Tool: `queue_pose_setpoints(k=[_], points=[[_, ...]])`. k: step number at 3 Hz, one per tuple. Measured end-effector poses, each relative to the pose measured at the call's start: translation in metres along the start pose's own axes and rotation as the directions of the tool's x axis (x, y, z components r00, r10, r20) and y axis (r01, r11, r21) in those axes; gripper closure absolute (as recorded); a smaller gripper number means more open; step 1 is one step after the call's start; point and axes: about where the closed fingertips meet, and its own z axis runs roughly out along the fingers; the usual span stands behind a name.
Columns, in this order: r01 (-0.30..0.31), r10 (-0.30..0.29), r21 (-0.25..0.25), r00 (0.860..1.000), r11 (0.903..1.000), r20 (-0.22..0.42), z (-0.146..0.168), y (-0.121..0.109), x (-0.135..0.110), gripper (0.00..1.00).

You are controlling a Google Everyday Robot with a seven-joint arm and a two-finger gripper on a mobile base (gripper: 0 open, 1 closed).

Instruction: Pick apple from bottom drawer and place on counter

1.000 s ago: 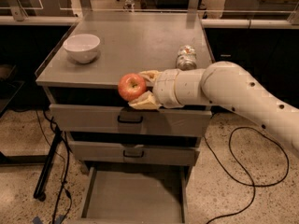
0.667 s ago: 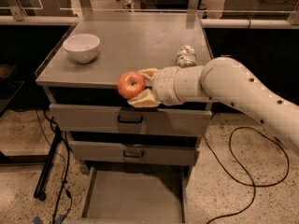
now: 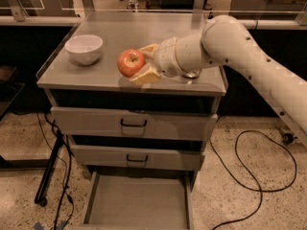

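Observation:
The red apple (image 3: 131, 63) with yellowish patches is held between the two pale fingers of my gripper (image 3: 142, 62). The gripper is shut on it, just above the front part of the grey counter (image 3: 124, 32). My white arm comes in from the right. The bottom drawer (image 3: 136, 202) stands pulled open at the foot of the cabinet, and its grey floor is bare.
A white bowl (image 3: 84, 49) sits at the counter's left. A silver can (image 3: 192, 73) is mostly hidden behind my wrist at the counter's right. Two upper drawers with black handles (image 3: 133, 124) are closed. Black cables (image 3: 249, 176) lie on the floor at both sides.
My arm has risen and moved inward over the counter with the apple in the gripper; earlier the apple was at the counter's front edge.

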Motion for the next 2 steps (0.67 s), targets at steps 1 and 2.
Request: queue_pose_setpoints(k=[1, 2], points=[[0.002, -0.002, 0.0, 1.0, 1.0, 0.004, -0.0005, -0.0034, -0.0032, 1.0], [-0.018, 0.019, -0.014, 1.0, 0.9997, 0.014, 0.0006, -0.0108, -0.0033, 1.0]])
